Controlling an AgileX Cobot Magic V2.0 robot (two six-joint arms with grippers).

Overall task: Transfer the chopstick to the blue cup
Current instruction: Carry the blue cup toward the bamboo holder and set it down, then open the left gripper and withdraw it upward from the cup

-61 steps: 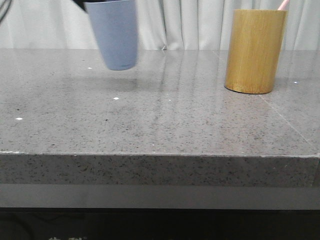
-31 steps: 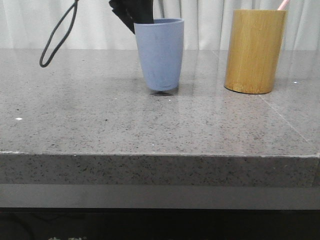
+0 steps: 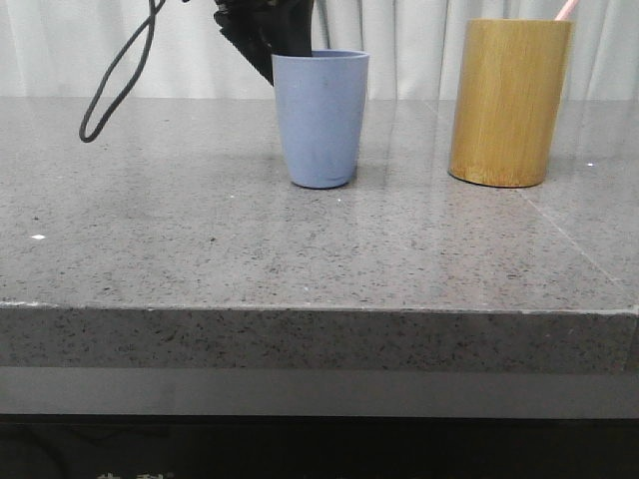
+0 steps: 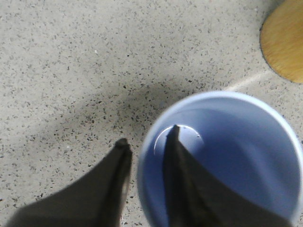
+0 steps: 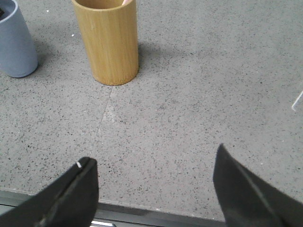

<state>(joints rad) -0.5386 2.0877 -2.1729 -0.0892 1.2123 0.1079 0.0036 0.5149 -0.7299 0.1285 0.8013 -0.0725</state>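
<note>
The blue cup [image 3: 319, 120] stands upright on the grey stone table [image 3: 300, 249], left of a tan bamboo cylinder [image 3: 509, 100]. One pink chopstick tip [image 3: 566, 8] sticks out of the cylinder; the rest is hidden inside. My left gripper [image 4: 147, 135] straddles the cup's [image 4: 236, 156] rim, one finger inside and one outside. Table shows between the outer finger and the cup wall, so the jaws are slightly apart. My right gripper [image 5: 154, 153] is wide open and empty above the table's front edge, well short of the cylinder [image 5: 109, 42] and the cup [image 5: 16, 47].
A black cable loop [image 3: 110, 90] hangs from the left arm, left of the cup. A white curtain [image 3: 419, 50] closes the back. The table's front edge [image 3: 319, 309] runs across the view. The cylinder [image 4: 284, 42] stands close beside the cup.
The left arm carried the blue cup from the upper left toward the middle and lowered it. It hung just above the table half a second ago and now rests on it.
</note>
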